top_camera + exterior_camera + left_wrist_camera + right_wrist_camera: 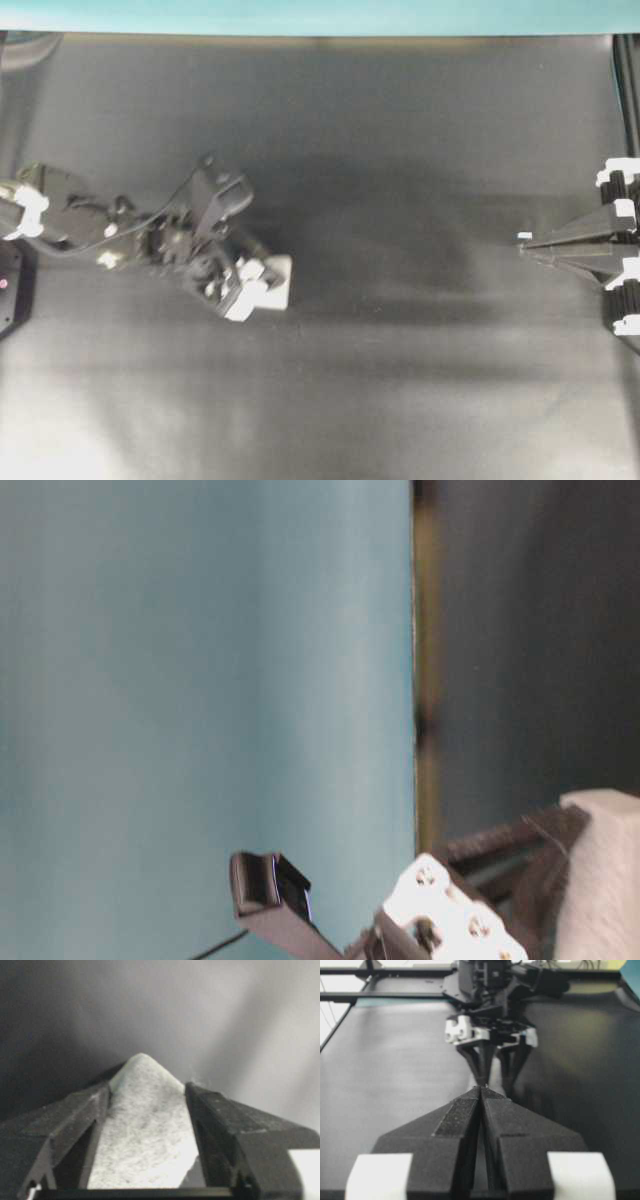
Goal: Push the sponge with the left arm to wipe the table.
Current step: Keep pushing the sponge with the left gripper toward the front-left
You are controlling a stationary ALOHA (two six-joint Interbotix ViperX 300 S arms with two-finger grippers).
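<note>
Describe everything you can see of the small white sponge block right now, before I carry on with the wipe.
The small white rectangular sponge block sits between the two dark grey fingers of the left gripper, which flank its sides. Its surface looks matte and fibrous, finely speckled. In the left wrist view one pale corner points forward beyond the fingertips. From overhead it shows as a blurred white patch on the matte black-grey table, left of centre. Whether the fingers press it cannot be told.
</note>
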